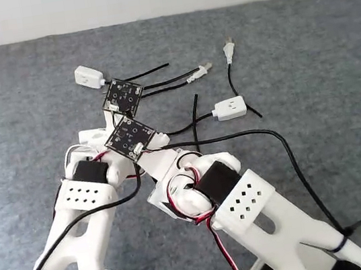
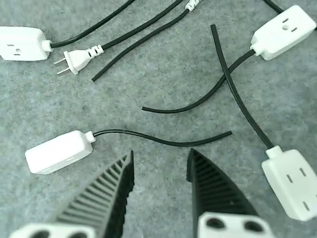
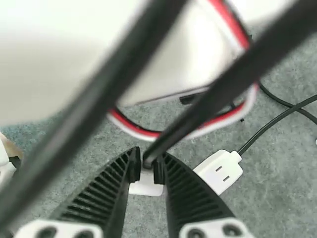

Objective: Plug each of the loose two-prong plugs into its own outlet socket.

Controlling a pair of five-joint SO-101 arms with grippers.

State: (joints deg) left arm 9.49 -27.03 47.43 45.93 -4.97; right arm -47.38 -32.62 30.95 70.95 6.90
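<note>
My left gripper point(image 2: 160, 153) hangs open over the grey carpet with nothing between its fingers. Just beyond it lies a white outlet socket point(image 2: 58, 151) with a black cord. A loose white two-prong plug point(image 2: 75, 59) lies farther off, beside another outlet socket point(image 2: 21, 43). Two more sockets point(image 2: 283, 31) point(image 2: 292, 183) lie to the other side. My right gripper point(image 3: 147, 154) is shut on a thin black cord; an outlet socket point(image 3: 218, 171) lies beside it. In the high view, loose plugs point(image 1: 228, 49) point(image 1: 201, 71) and sockets point(image 1: 88, 76) point(image 1: 229, 108) lie at the back.
Loose black cords point(image 2: 198, 104) cross the carpet between the sockets. Both arms point(image 1: 83, 190) point(image 1: 244, 197) crowd together at the middle of the table, with their camera boards point(image 1: 123, 96) point(image 1: 128, 137) almost touching. Blurred cables and red-white wiring point(image 3: 198, 129) hang close before the right wrist camera.
</note>
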